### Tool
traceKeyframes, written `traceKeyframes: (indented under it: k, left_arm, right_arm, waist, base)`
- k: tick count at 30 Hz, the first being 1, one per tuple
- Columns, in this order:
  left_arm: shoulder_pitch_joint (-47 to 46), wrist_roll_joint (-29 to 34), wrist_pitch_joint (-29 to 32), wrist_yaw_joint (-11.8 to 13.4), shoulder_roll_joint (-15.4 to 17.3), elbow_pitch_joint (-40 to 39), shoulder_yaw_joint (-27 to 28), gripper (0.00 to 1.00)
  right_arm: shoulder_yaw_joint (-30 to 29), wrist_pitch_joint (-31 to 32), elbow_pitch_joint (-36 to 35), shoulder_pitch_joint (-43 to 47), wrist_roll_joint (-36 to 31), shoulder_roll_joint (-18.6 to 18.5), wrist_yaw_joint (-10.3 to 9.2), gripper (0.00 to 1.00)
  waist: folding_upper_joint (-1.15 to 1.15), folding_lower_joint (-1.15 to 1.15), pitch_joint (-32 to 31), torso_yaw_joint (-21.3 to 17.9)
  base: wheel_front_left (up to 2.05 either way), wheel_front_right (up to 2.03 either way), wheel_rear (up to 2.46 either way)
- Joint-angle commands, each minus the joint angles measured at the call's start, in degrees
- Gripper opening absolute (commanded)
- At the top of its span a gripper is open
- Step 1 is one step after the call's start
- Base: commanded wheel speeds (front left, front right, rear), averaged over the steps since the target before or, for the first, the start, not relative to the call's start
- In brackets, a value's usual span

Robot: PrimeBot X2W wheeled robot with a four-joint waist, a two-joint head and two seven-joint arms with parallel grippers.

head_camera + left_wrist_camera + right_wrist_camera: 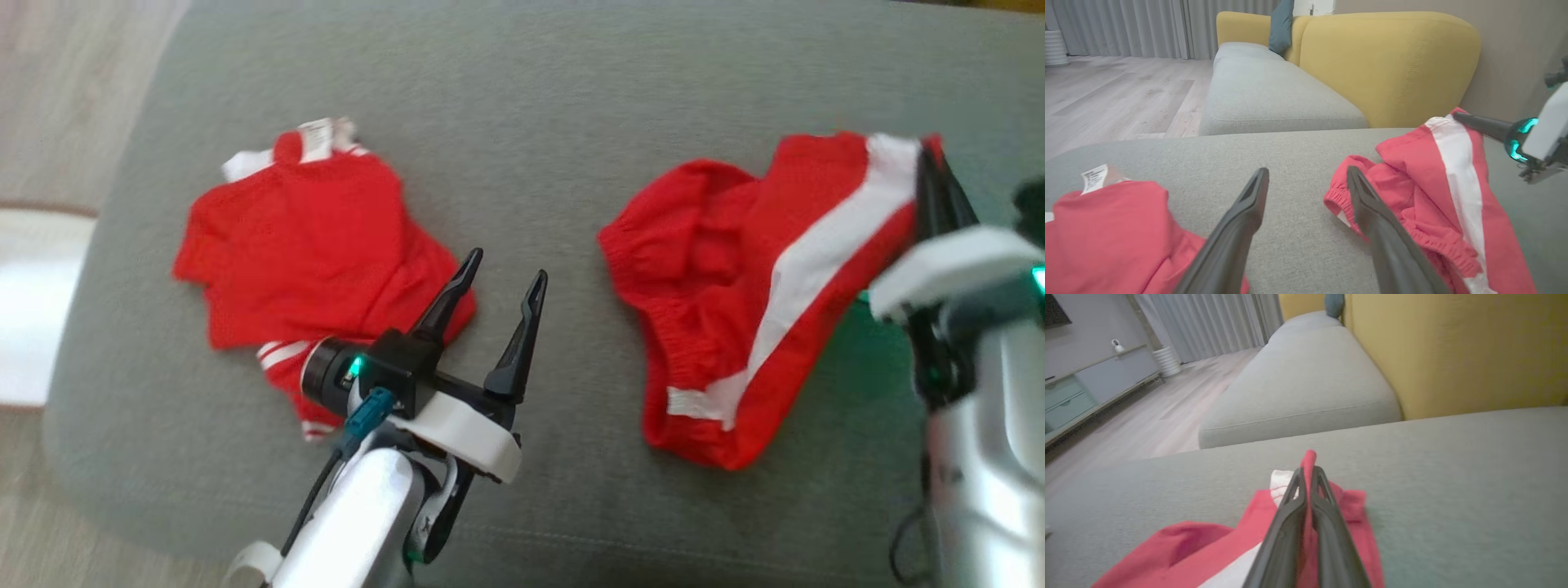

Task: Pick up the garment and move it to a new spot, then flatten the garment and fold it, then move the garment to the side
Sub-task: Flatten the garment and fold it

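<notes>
- The right tool (pixel 1306 473) was pressed together, pinching a corner of the shorts (pixel 735 286), which lay crumpled on the right of the sofa seat (pixel 531 98).
- The left tool (pixel 506 268) was spread between the shorts and a red top (pixel 310 237), hiding the top's lower edge.
- The right arm (pixel 980 457) was blurred and cut off in the head view.

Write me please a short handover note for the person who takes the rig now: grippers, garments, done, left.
Left gripper: open, empty, over the grey cushion between the two garments.
Right gripper: shut on an edge of the red shorts.
Red shorts: crumpled, on the cushion's right side. Second red garment: crumpled, on its left side.
Done: the grasp. Left: lift and move the shorts, flatten, fold, put aside.
</notes>
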Motion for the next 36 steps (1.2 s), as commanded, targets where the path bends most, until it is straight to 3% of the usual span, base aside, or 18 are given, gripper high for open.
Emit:
traceKeyframes:
  k: [1,8,14,15,16,21,31,36]
  left_arm:
    - [-0.7,0.5,-0.3,-0.1,0.1,-2.0,2.2,1.0]
    - [0.0,1.2,-0.3,-0.5,0.1,-2.2,3.3,1.0]
    - [0.3,1.5,-0.3,-0.8,0.1,-2.0,3.4,1.0]
    - [0.4,1.5,-0.3,-0.8,0.1,-2.0,3.4,1.0]
    - [0.5,1.5,-0.3,-0.9,0.1,-2.0,3.4,1.0]
    - [0.9,1.5,-0.3,-0.8,0.1,-1.9,3.6,1.0]
    - [2.6,0.7,-0.3,-1.2,0.1,-2.6,3.4,1.0]
    - [3.6,-0.5,-0.3,-1.6,0.1,-2.9,2.2,1.0]
  right_arm:
    - [0.9,0.2,-3.3,0.4,0.6,0.4,0.23,0.0]
    - [-2.5,0.7,-11.5,11.8,5.1,0.4,0.23,0.0]
    - [-3.4,0.2,-11.2,15.8,5.9,0.4,0.23,0.0]
    - [-3.6,0.1,-10.8,16.2,5.7,0.4,0.23,0.4]
    - [-3.9,-0.1,-10.5,16.6,5.6,0.4,0.23,1.0]
    - [-3.9,-2.3,-10.3,17.7,5.3,0.4,0.23,1.0]
    - [5.0,-11.8,-18.9,22.1,5.8,0.4,0.23,1.0]
    - [5.7,-14.2,-20.1,24.3,6.5,0.4,0.23,1.0]
  waist:
    - [0.0,0.0,-1.1,-2.2]
    - [0.0,0.0,-1.8,-7.4]
    - [0.0,0.0,-2.3,-9.1]
    - [0.0,0.0,-2.4,-9.3]
    - [0.0,0.0,-2.5,-9.4]
    - [0.0,0.0,-2.9,-10.1]
    - [0.0,0.0,-4.5,-10.5]
    - [0.0,0.0,-4.7,-10.2]
  base:
    - [0.0,0.0,0.0]
    - [0.0,0.0,0.0]
    - [0.0,0.0,0.0]
    - [0.0,0.0,0.0]
    - [0.0,0.0,0.0]
    - [0.0,0.0,0.0]
    - [0.0,0.0,0.0]
    - [0.0,0.0,0.0]
